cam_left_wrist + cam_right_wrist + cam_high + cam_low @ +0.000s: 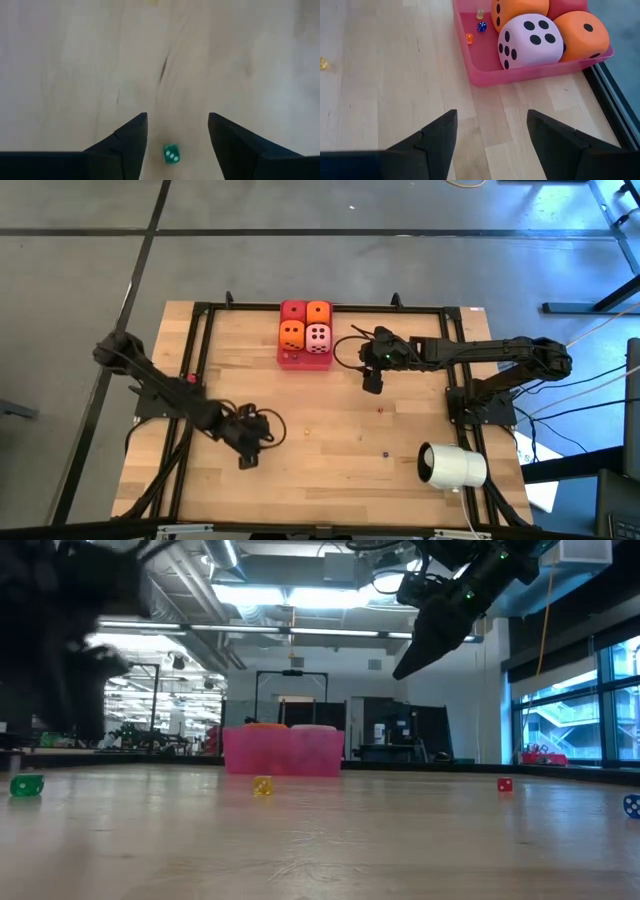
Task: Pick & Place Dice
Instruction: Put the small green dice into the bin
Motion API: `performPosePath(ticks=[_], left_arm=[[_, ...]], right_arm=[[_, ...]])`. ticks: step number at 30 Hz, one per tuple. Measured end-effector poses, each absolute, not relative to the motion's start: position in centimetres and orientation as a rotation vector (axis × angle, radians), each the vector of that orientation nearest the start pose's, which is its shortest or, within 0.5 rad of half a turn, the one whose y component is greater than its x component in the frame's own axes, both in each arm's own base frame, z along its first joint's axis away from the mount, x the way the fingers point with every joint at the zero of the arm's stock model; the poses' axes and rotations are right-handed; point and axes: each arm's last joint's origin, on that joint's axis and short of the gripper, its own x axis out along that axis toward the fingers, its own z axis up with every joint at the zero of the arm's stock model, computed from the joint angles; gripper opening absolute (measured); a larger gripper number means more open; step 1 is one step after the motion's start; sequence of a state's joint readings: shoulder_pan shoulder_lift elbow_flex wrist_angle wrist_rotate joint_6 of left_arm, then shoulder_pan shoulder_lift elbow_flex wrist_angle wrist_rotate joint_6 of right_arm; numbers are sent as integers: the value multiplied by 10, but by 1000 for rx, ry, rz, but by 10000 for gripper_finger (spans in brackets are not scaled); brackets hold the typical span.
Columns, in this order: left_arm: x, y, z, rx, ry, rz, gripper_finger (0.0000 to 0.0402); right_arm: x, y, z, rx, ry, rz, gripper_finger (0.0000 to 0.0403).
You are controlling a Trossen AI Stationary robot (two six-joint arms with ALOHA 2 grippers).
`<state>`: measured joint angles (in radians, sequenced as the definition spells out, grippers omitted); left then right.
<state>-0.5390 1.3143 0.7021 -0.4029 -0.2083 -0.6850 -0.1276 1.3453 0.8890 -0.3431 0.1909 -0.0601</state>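
Right now the left claw (177, 135) hangs low over the wooden counter (330, 450), fingers apart, with a tiny green die (171, 153) lying on the wood between them, untouched. The right claw (490, 145) hovers just beside the pink tray (485, 75), fingers also apart and empty.

The four big soft dice (306, 325) already fill the tray: two orange, one red, one pale pink. A few tiny dice lie in its free strip. More tiny dice lie scattered on the counter, among them a yellow one (262, 786), a red one (505, 784) and a blue one (631, 805).

Risks, as I judge them: the green die is very small, so closing fingers could nudge it aside or pinch one corner and flick it away. Little floor shows beside the big dice, so a release above them might bounce out.
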Motion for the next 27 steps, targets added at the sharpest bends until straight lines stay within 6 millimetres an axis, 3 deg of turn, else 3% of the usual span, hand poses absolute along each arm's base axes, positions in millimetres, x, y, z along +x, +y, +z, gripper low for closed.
performPosePath(ticks=[7,13,27], left_arm=[[205,-126,152,-255,1190,128,221],[207,-128,147,-266,1233,106,217],[212,-123,155,-213,1256,53,85]], right_arm=[[271,-40,238,-82,811,-277,240],[271,-40,238,-60,807,-287,240],[272,-40,238,-64,808,-286,240]])
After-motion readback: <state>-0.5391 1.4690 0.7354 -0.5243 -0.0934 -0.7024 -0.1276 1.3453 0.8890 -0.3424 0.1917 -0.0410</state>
